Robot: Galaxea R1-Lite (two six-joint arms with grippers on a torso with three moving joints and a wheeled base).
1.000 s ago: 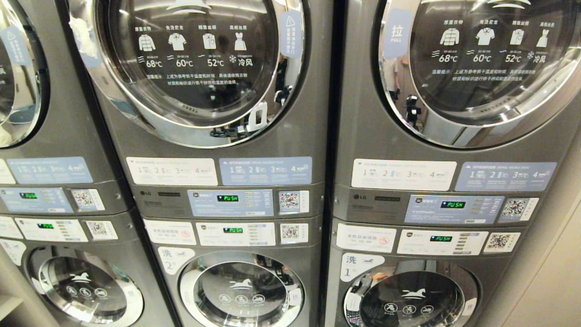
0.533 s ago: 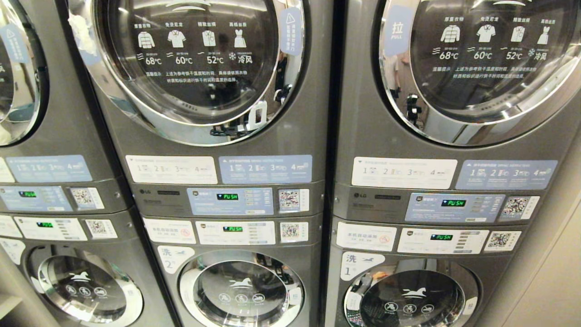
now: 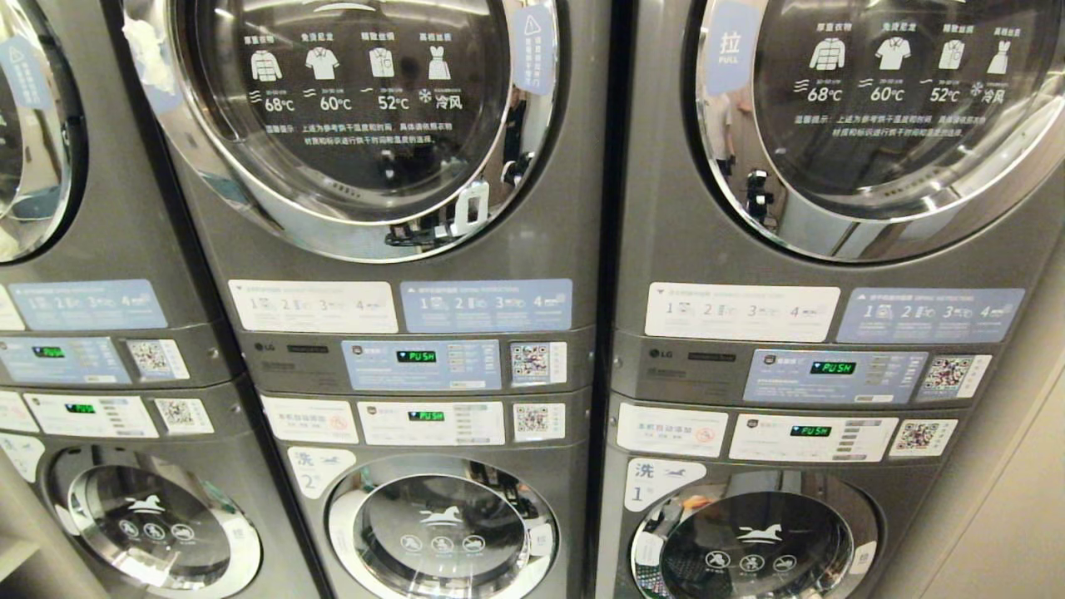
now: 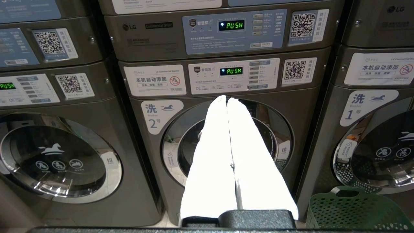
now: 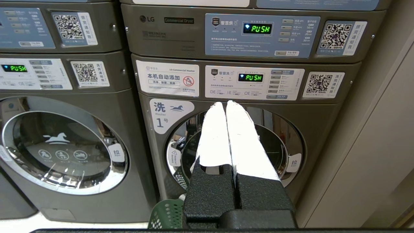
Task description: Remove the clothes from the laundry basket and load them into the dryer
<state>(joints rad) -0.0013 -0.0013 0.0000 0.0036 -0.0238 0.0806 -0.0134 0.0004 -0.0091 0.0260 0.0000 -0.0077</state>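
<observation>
Grey stacked machines fill the head view, with dryers on top. The middle dryer door [image 3: 349, 108] and the right dryer door [image 3: 899, 108] are both closed. A green perforated laundry basket [image 4: 355, 208] stands on the floor before washer 1; its rim [image 5: 165, 214] also shows in the right wrist view. No clothes show. My left gripper [image 4: 226, 98] is shut and empty, facing the washer 2 door [image 4: 181, 142]. My right gripper [image 5: 225, 103] is shut and empty, facing the washer 1 door [image 5: 288, 145]. Neither arm appears in the head view.
Control panels with green "PUSH" displays [image 3: 416, 356] sit between the dryers and the washers below. A third stack [image 3: 75, 249] stands at the left. A beige wall [image 3: 1015, 499] closes off the right side next to the right stack.
The whole head picture has slid slightly upward, so the camera has moved; the machines themselves have not.
</observation>
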